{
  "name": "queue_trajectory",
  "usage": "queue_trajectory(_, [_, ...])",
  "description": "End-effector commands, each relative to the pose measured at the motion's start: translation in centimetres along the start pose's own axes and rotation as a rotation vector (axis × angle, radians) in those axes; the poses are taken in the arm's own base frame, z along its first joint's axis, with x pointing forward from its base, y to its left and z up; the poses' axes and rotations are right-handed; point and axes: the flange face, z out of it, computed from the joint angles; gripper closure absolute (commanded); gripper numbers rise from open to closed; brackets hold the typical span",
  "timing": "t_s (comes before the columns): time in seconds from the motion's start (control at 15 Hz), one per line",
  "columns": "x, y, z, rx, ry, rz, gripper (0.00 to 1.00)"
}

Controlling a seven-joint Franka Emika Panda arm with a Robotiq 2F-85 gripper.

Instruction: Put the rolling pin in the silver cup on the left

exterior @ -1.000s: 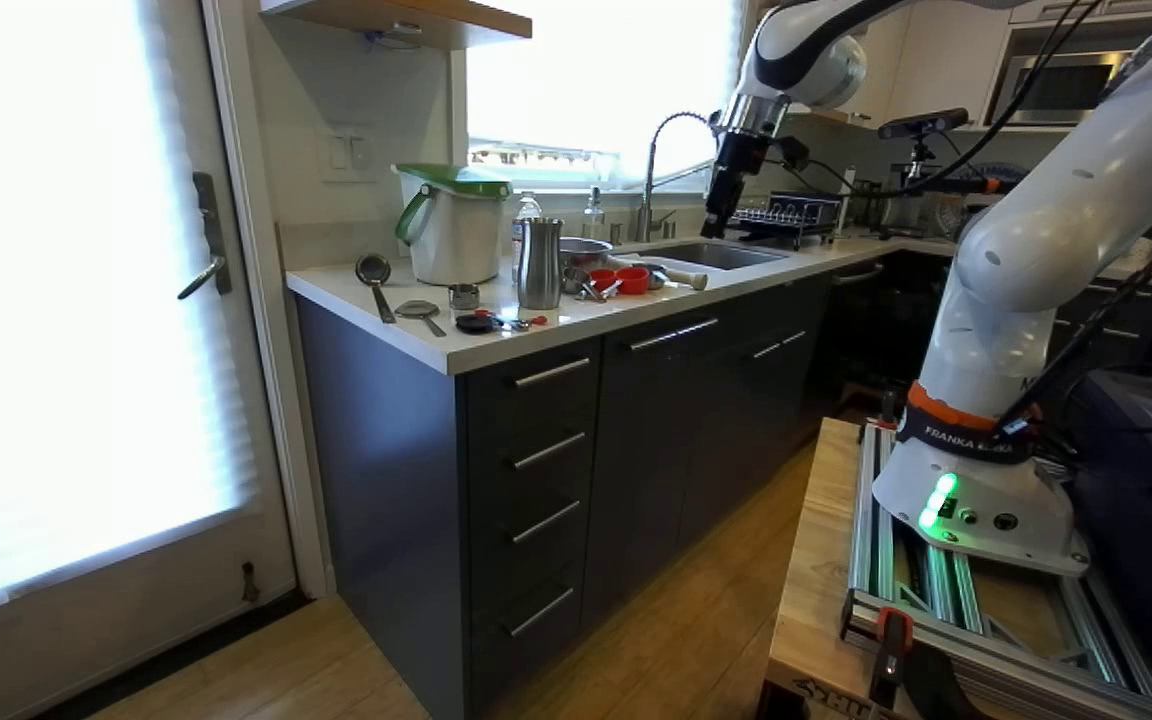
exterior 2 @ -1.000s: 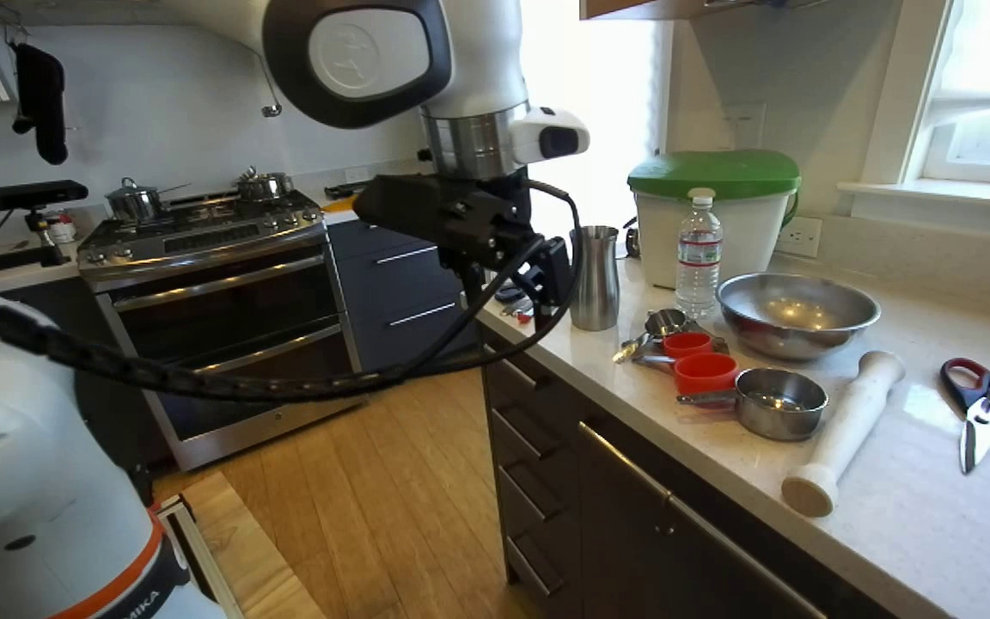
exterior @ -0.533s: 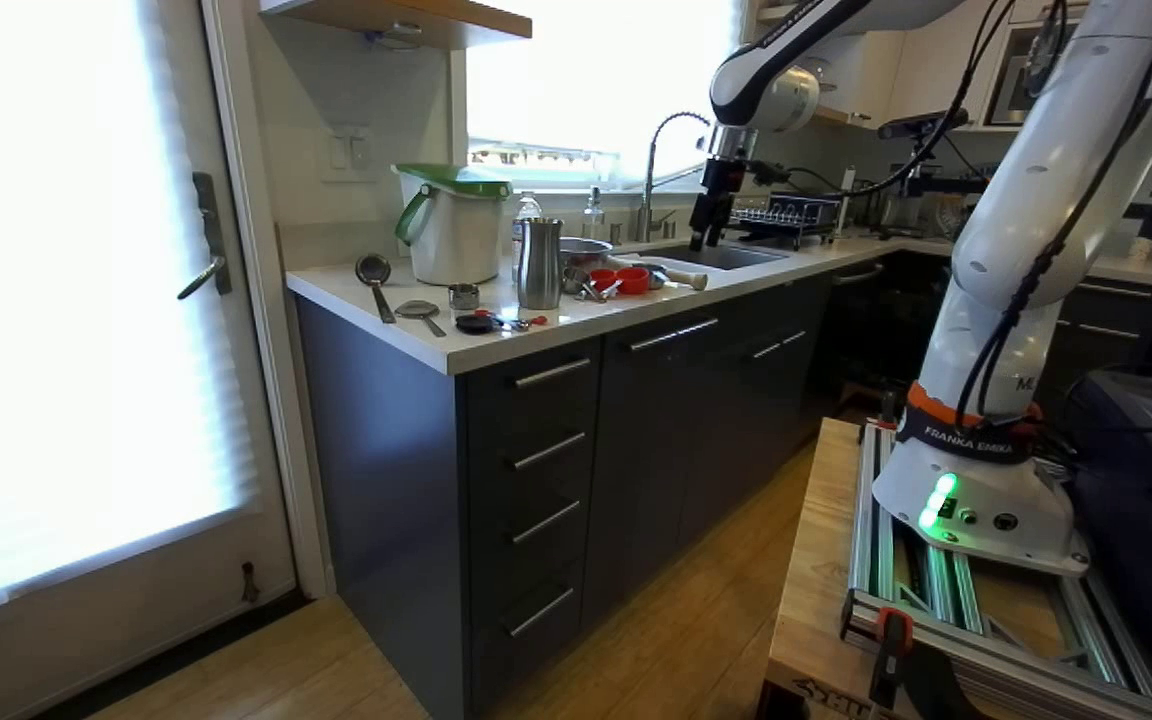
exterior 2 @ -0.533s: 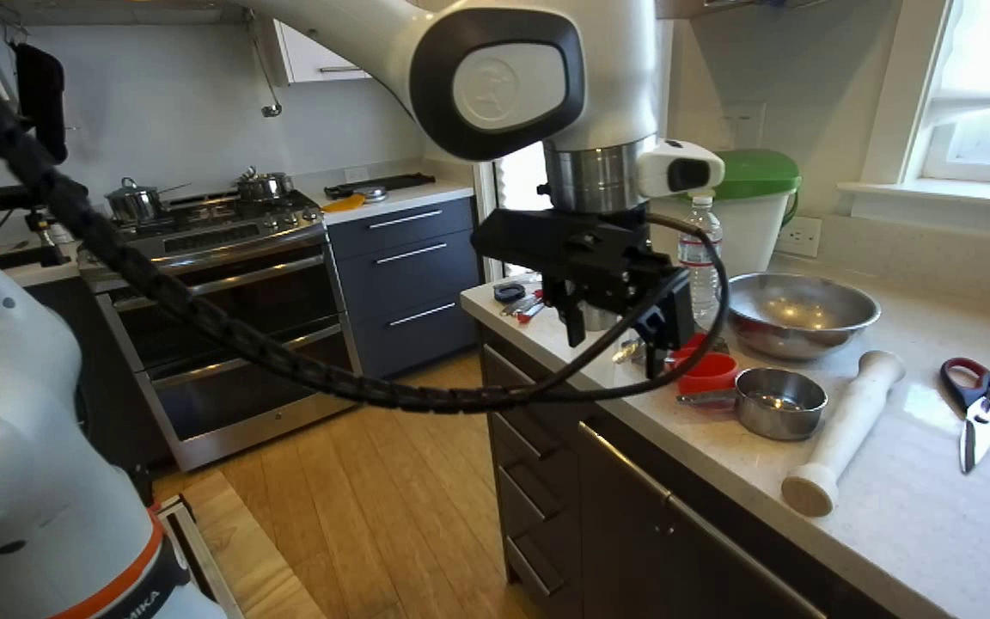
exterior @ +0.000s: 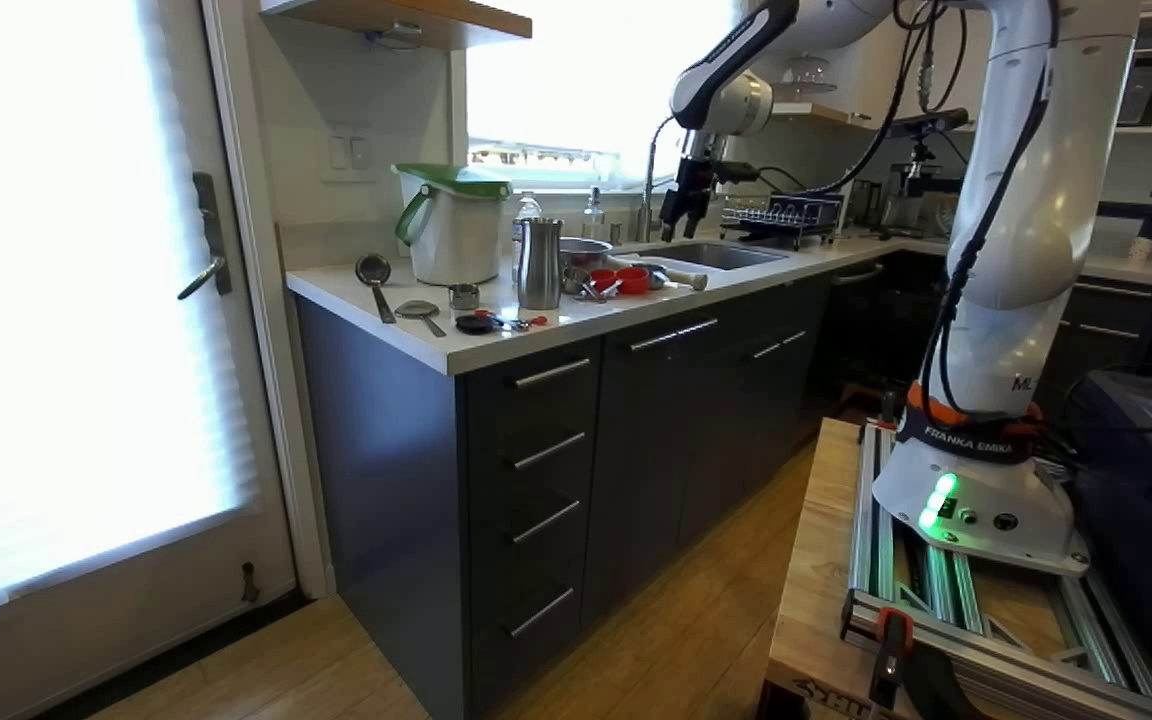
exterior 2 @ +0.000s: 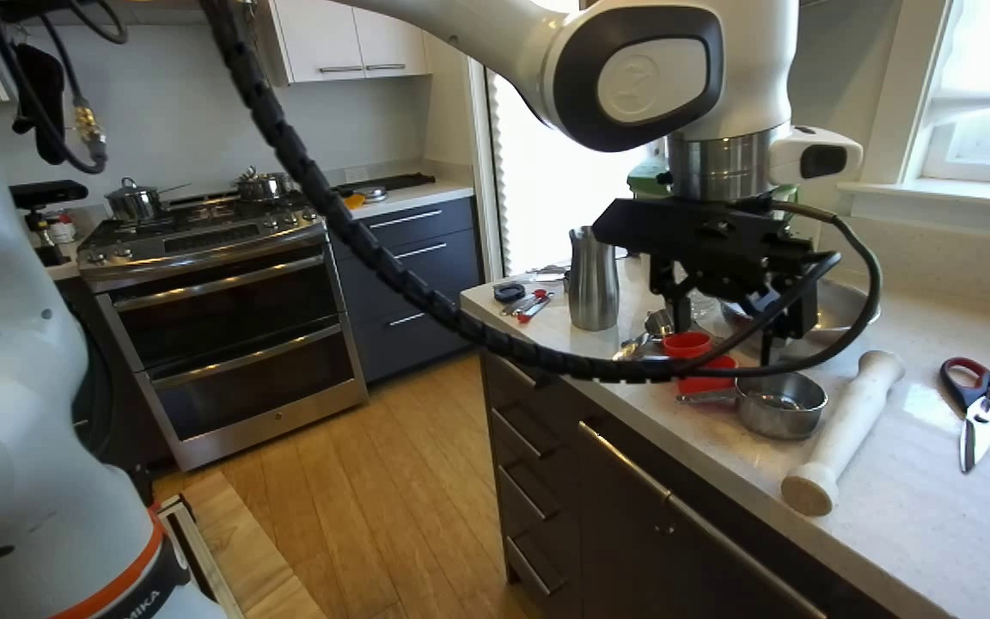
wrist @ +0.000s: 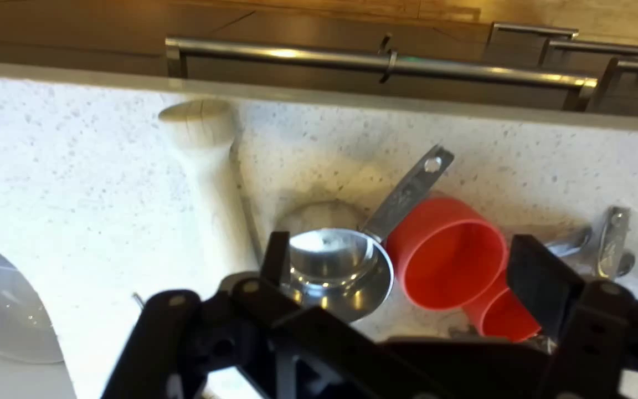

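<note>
Claw [wrist: 402, 252] hangs above the metal measuring cup [wrist: 333, 280] and red cups [wrist: 449, 263], jaws spread wide; rolling pin [exterior 2: 846, 434] lies on the tabletop [exterior 2: 925, 524], one end near the front edge, just beside the metal measuring cup; silver cup [exterior 2: 595, 279] stands upright, well apart from the pin.
</note>
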Motion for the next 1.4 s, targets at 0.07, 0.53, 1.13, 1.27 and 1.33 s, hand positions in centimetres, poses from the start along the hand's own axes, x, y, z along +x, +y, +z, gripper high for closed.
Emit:
queue_trajectory(0.07, [1.9, 0.8, -0.1, -0.008, 0.019, 0.012, 0.0])
queue_trajectory(0.53, [1.8, 0.5, -0.1, -0.004, 0.018, 0.009, 0.0])
queue_trajectory(1.13, [8.4, 3.1, 4.8, 0.011, 0.165, 0.103, 0.0])
queue_trajectory(1.27, [9.7, 4.4, 6.4, -0.006, 0.179, 0.099, 0.0])
queue_trajectory(1.33, [10.1, 5.3, 7.2, -0.008, 0.18, 0.099, 0.0])
